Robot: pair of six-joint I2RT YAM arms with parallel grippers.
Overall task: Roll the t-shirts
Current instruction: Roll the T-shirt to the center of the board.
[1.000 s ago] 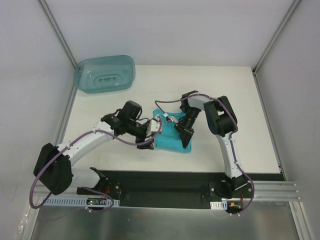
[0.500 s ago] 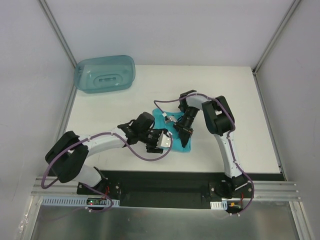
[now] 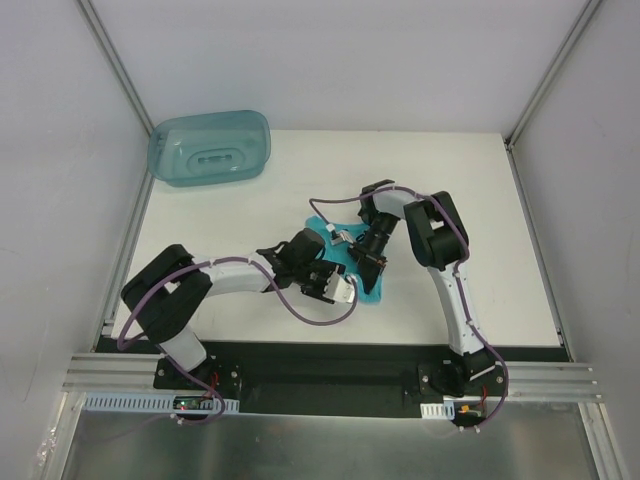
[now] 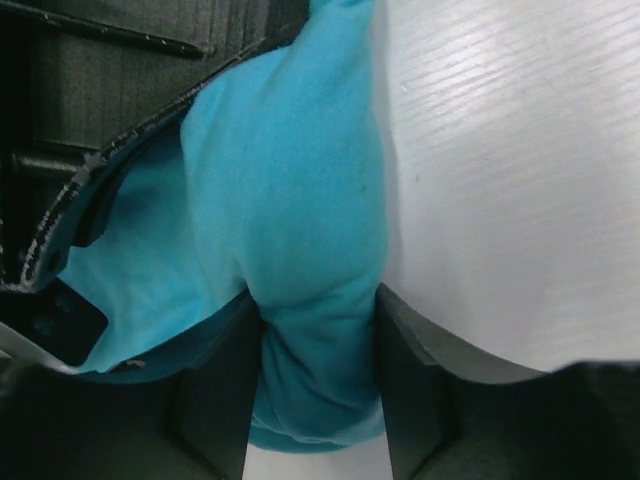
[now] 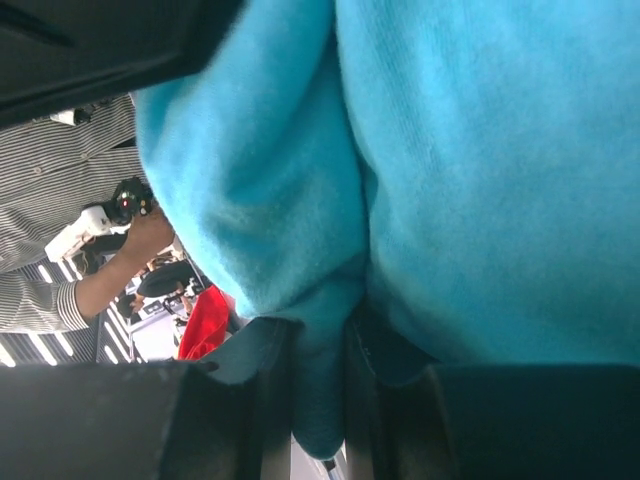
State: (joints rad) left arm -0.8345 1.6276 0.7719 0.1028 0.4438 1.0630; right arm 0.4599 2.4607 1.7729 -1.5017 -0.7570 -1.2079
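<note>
1. Turquoise-teal short-sleeved t-shirt [image 3: 371, 289] of soft thin fabric lies bunched in the middle of the white worktop [image 3: 250, 200]. Both arms crowd over it, so only slivers show from above.
2. Left claw [image 3: 335, 288] grips at a middling spread. In its wrist view a thick fold of the t-shirt [image 4: 290, 200] fills the gap and touches both fingers.
3. Right claw [image 3: 370, 268] is narrow and nips a thin ridge of cloth [image 5: 480, 150] just beside the left one.
4. The first danger is that the two claws sit very close together. One careless turn, I'd say, and fingers or cables knock each other.
5. The second is that this fabric is thin and slippery. If the left claw's thick bite is loose, the fold could slide out and the roll would spring open.
6. The third is opposing pulls, which would stretch the bundle flat instead of tightening it.
7. The translucent blue-green plastic bin [image 3: 210, 148] stands well apart at the far left corner and is no hazard.
</note>
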